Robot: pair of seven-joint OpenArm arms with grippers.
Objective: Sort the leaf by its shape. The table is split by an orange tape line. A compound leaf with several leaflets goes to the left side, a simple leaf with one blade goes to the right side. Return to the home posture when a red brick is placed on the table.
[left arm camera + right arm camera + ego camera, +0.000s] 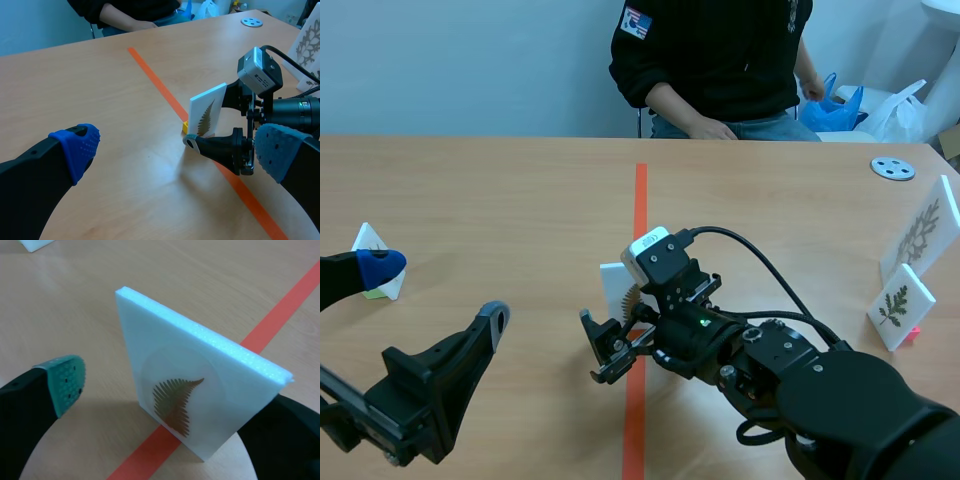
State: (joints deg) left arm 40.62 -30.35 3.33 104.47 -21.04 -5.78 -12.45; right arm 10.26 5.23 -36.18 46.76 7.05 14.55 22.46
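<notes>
A white foam card (200, 385) bearing a brown fern-like compound leaf stands upright on the orange tape line (640, 200), on a small yellow base (185, 128). My right gripper (172, 407) is open around the card, with its green-padded finger (65, 382) well clear of the leaf face and the other finger partly hidden behind the card. In the scene view the right gripper (607, 350) sits at the table's middle, by the card (616, 285). My left gripper (438, 292) hangs open over the left half, empty, apart from the card (207, 112).
Two more leaf cards (922, 232) (900, 305) stand at the right edge. A small white card (372, 262) stands at the far left beside my left finger. A grey disc (892, 168) lies at the back right. A person (710, 60) sits across the table.
</notes>
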